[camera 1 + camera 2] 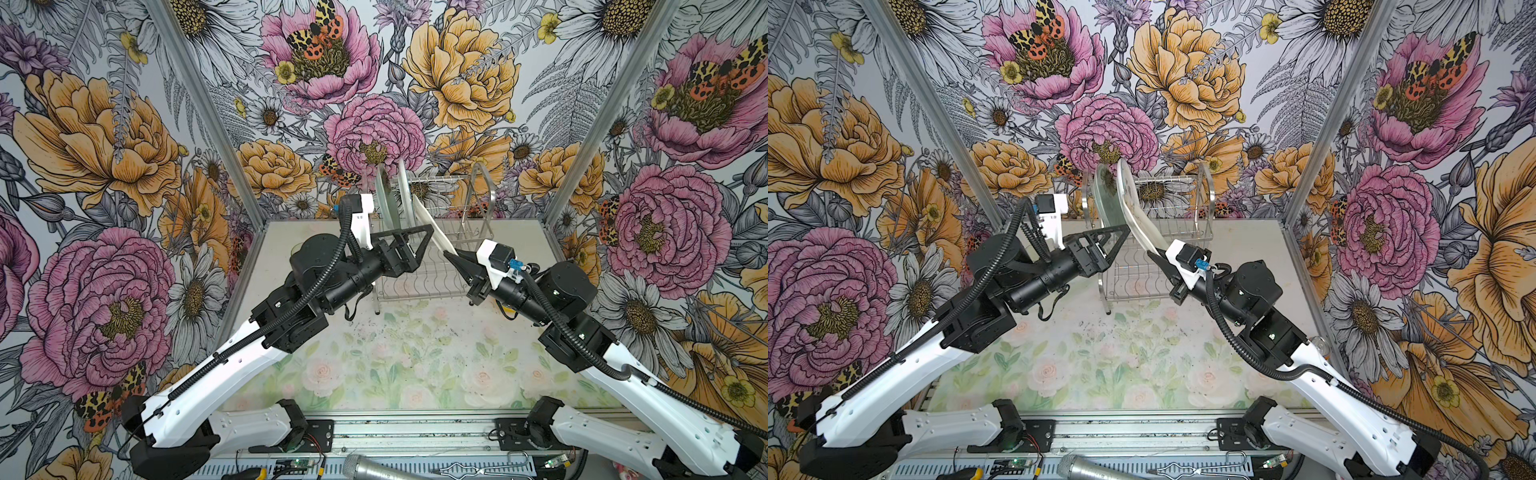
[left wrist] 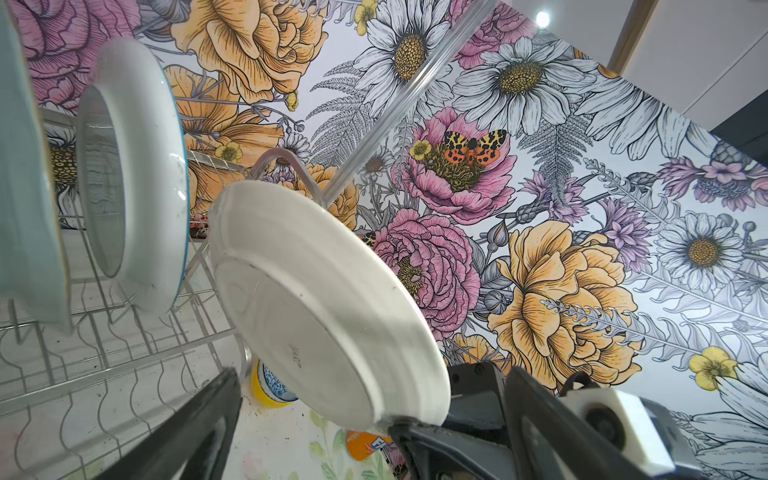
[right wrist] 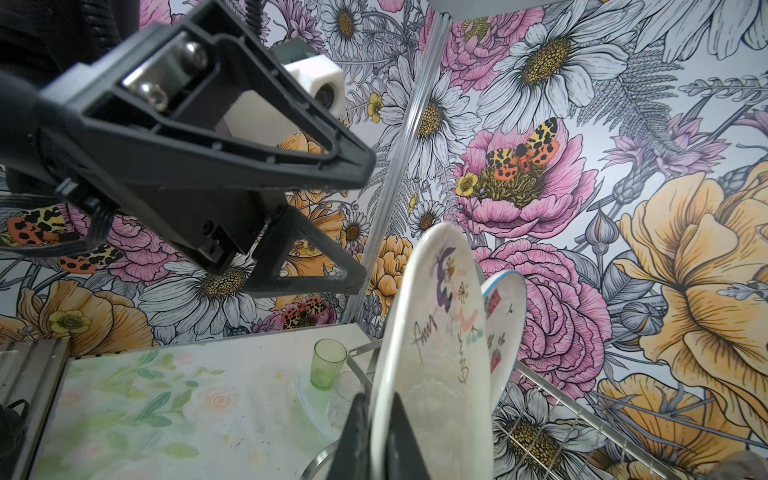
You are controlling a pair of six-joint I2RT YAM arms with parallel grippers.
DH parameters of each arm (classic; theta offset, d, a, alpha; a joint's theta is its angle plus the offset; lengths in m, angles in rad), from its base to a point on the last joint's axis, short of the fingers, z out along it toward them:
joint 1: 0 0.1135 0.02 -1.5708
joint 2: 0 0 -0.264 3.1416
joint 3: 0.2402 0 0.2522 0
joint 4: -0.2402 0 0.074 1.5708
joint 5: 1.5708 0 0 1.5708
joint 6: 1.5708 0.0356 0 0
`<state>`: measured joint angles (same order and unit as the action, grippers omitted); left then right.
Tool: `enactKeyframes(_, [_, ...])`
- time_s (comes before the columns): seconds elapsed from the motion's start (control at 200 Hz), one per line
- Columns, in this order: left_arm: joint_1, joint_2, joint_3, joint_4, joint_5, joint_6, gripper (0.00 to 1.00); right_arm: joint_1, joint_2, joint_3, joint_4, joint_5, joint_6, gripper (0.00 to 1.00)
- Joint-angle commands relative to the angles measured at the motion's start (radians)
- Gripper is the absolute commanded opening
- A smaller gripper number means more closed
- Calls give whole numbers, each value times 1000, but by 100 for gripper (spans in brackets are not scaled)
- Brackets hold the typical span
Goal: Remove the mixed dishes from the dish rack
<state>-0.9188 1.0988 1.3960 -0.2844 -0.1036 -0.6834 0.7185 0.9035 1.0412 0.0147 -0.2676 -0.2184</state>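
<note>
The step in hand looked like lifting one plate out. Right of centre in a top view, the right gripper [image 1: 452,257] had its jaws clamped on the rim of the marked plate [image 1: 433,228]. That plate hung tilted over the dish rack [image 1: 415,286] at mid-frame, seemingly free of the wires. Just to its upper left, the green plate [image 1: 384,203] and the white plate [image 1: 404,183] stood upright in the rack. The left gripper [image 3: 365,226], at the upper left of the right wrist view, had its jaws spread wide on nothing, close to the tilted plate. The next move probably called for drawing the marked plate toward the lower frame, clear of the white plate and the left jaws. It could then be laid flat on the bare worktop [image 1: 395,357].
</note>
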Motion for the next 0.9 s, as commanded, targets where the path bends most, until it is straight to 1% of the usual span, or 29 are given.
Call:
enactKeyframes(0.0, [-10,-43,-37,31,-65,-14,99,12,-53,17,122,-18,-10,0])
enactKeyframes(0.145, [-10,-83,-74,28,-98,-14,99,25,-56,10,125,-19,3,0])
enactKeyframes(0.24, [-11,-102,-91,25,-98,-11,99,34,-57,2,128,-22,11,0])
enactKeyframes(0.255, [-11,-105,-94,24,-126,-11,99,35,-58,1,128,-22,13,0])
enactKeyframes(0.29, [-11,-110,-101,24,-134,-11,99,39,-59,-1,128,-24,16,0])
enactKeyframes(0.58, [-9,-162,-135,15,-192,-3,99,65,-78,-19,135,-80,51,0])
enactKeyframes(0.766, [-9,-175,-148,13,-206,-11,99,69,-86,-38,145,-96,69,0])
enactKeyframes(0.791, [-10,-176,-149,13,-209,-12,99,96,-87,-39,145,-97,70,0])
enactKeyframes(0.896, [-10,-180,-160,13,-214,-19,99,104,-77,-44,150,-99,81,0])
